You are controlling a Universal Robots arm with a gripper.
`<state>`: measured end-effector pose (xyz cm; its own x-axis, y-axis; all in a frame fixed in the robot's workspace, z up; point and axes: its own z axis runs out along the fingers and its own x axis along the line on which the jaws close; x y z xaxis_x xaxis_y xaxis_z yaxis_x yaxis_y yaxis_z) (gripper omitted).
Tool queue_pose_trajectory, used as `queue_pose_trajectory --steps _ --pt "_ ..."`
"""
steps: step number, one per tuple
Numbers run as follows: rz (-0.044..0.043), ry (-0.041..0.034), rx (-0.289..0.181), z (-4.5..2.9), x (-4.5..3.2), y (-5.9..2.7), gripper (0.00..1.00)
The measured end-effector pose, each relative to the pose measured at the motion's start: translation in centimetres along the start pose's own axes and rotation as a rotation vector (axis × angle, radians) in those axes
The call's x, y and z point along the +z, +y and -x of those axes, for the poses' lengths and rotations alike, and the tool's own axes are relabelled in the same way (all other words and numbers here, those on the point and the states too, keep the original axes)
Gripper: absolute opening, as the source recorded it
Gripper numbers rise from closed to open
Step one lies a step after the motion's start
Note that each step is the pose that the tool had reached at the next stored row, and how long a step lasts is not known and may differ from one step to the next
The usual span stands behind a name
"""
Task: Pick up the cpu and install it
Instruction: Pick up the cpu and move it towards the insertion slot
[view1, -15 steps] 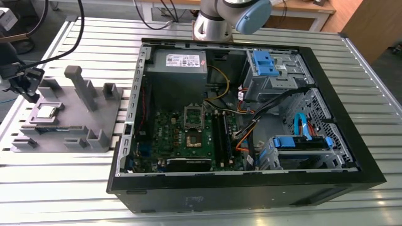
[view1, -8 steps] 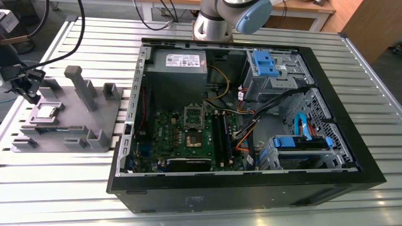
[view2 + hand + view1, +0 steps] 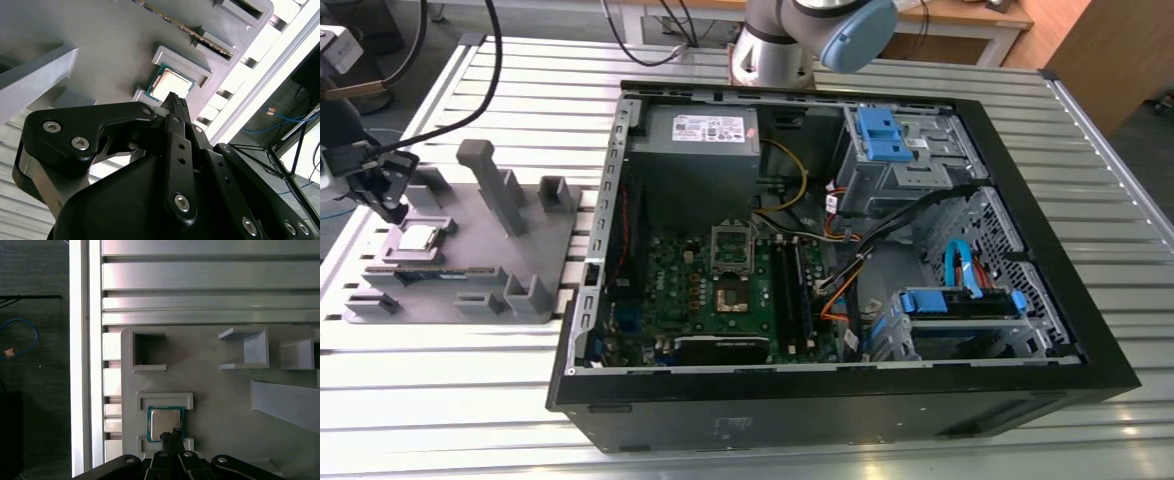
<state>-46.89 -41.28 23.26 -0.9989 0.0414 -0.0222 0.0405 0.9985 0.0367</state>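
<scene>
Cpu (image 3: 164,421) flat in grey tray (image 3: 215,390) nest, clenched empty pincer (image 3: 172,434) at its edge

The cpu (image 3: 165,424) has a shiny silver-grey top with a green rim. Its tray (image 3: 215,390) is plain grey, the gripper (image 3: 176,101) black. The motherboard (image 3: 720,290) is green, the case (image 3: 854,410) black, its brackets (image 3: 878,135) blue, the table (image 3: 454,400) ribbed silver.

Matte black pincer (image 3: 176,102) with silver hex screws (image 3: 181,201).
</scene>
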Motion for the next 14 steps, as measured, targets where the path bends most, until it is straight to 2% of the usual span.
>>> queue_pose_trajectory --steps 4,14 --pt "0.0002 0.0005 0.000 0.06 0.14 0.00 0.11" --pt "-0.0001 0.0013 0.000 0.06 1.22 -0.05 0.11"
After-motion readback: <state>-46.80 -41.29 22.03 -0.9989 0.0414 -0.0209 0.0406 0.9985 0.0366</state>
